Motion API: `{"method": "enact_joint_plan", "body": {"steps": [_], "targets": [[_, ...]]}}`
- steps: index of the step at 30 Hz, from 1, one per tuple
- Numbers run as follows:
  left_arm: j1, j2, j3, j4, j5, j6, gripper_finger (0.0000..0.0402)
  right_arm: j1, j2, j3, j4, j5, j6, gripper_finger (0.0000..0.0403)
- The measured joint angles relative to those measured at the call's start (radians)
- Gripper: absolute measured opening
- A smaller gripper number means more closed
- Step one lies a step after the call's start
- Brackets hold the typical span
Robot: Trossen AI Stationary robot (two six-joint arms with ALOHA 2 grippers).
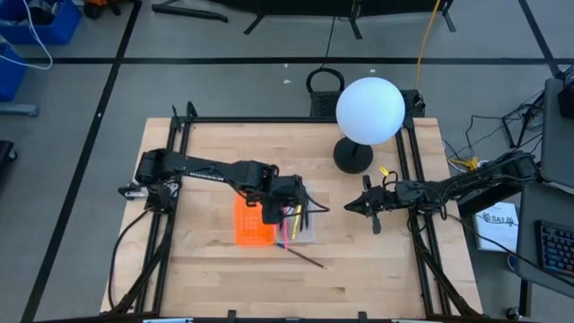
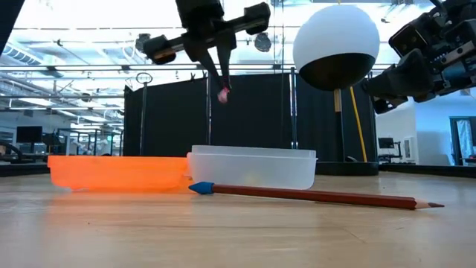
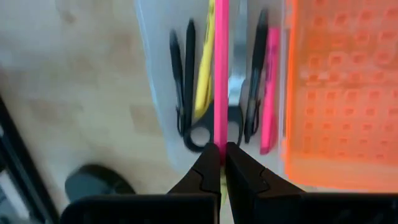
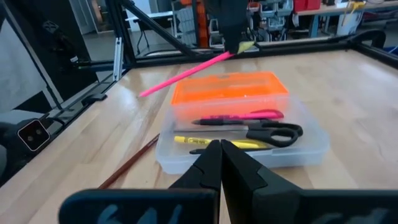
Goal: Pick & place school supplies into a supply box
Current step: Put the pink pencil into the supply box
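The wooden table [image 1: 215, 269] was seen spread beneath both arms, with a white globe lamp [image 1: 369, 109] standing at its far side, beyond the right gripper. The orange perforated panel [image 1: 249, 222] was laid flat just beside the left gripper [image 1: 289, 215], touching the long side of the supply box [image 4: 311, 146]. That clear tray was found directly under the left gripper, and in the low view the gripper was held well above its rim.

Inside the supply box, the black-handled scissors [image 4: 273, 132] were lodged near the middle, a yellow pen [image 4: 217, 142] and dark pens [image 3: 180, 74] on the side away from the panel, and a short pink pen [image 4: 245, 115] on the side next to the panel.

A long brown pencil [image 2: 312, 196] with a blue end was left on the table outside the box, beside one of its short walls.

The left gripper's fingers were pinched together on a pink pen [image 3: 221, 68], which was gripped at one end and held out over the length of the box, clear of the things lying in it.

The right gripper [image 4: 220, 163] was kept well apart from the box, above bare table, its fingers pressed together with nothing between them.
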Motion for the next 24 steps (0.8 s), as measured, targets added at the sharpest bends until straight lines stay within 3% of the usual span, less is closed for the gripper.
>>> {"method": "enact_joint_plan", "body": {"steps": [13, 18, 24], "targets": [[0.119, 0.005, -0.001, 0.062, 0.34, 0.024, 0.0005, 0.0, 0.0, 0.0, -0.006, 0.001, 0.006, 0.0], [0.145, 0.013, -0.026, 0.09, 0.361, 0.032, 0.0002, 0.0, 0.0, 0.0, -0.009, 0.001, 0.007, 0.0], [0.159, 0.018, -0.156, 0.197, 0.366, 0.069, 0.0003, 0.0, 0.0, 0.0, -0.01, 0.001, 0.013, 0.0]]}}
